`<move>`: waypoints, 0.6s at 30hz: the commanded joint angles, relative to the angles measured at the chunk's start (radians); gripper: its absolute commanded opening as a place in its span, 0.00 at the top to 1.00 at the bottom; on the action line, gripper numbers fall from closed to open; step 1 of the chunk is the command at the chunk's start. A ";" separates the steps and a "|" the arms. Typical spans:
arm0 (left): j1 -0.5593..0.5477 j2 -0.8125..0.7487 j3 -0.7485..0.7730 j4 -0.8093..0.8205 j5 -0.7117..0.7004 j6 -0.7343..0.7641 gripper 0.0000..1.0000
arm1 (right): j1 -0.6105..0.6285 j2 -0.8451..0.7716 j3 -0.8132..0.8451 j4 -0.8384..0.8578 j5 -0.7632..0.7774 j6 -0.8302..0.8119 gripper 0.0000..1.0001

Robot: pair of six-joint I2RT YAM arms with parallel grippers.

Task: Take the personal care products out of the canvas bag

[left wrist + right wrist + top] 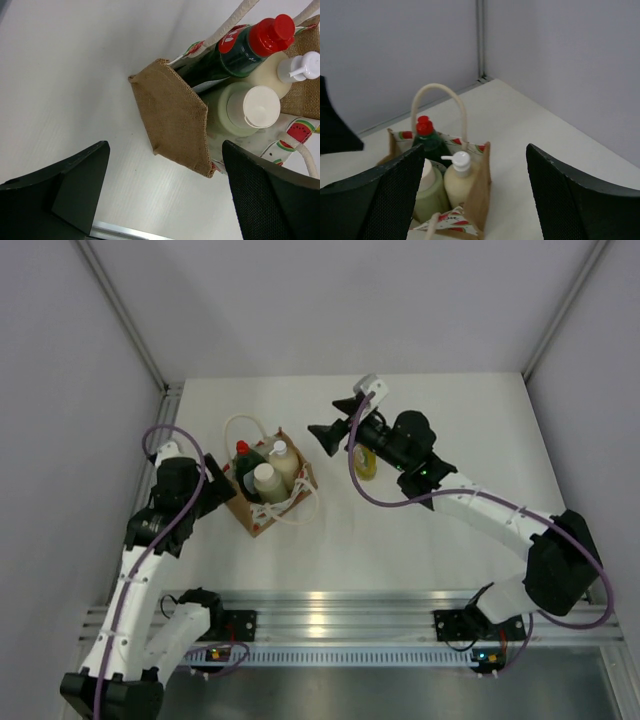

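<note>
The canvas bag (285,502) stands upright left of the table's centre. It holds a dark green bottle with red cap (243,453), a cream pump bottle (283,456) and a pale green cylinder with white cap (265,480). A yellow bottle (366,464) rests on the table right of the bag, partly hidden under my right wrist. My right gripper (333,422) is open and empty, just right of the bag and above table level. My left gripper (222,485) is open and empty at the bag's left side. The left wrist view shows the bag (175,115) ahead of the left gripper (165,200).
Grey walls close in the table on the left, back and right. A metal rail (330,615) runs along the near edge by the arm bases. The bag's white rope handles (240,423) loop up and outwards.
</note>
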 commanded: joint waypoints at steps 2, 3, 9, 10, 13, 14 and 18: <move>0.000 0.071 -0.029 0.125 0.056 -0.134 0.02 | 0.086 0.081 0.124 -0.046 -0.175 -0.063 0.22; 0.000 0.082 -0.040 0.142 0.061 -0.154 0.02 | 0.099 0.101 0.151 -0.051 -0.189 -0.072 0.22; -0.002 0.145 -0.123 0.290 0.093 -0.257 0.02 | 0.123 0.264 0.301 -0.101 -0.270 -0.082 0.22; -0.002 0.154 -0.129 0.300 0.090 -0.269 0.02 | 0.122 0.308 0.325 -0.117 -0.276 -0.079 0.22; -0.002 0.160 -0.154 0.305 0.069 -0.286 0.02 | 0.123 0.383 0.400 -0.154 -0.295 -0.069 0.23; -0.002 0.154 -0.163 0.305 0.063 -0.291 0.03 | 0.125 0.397 0.429 -0.158 -0.302 -0.068 0.23; -0.002 0.125 -0.227 0.310 0.018 -0.309 0.08 | 0.140 0.479 0.518 -0.196 -0.336 -0.088 0.23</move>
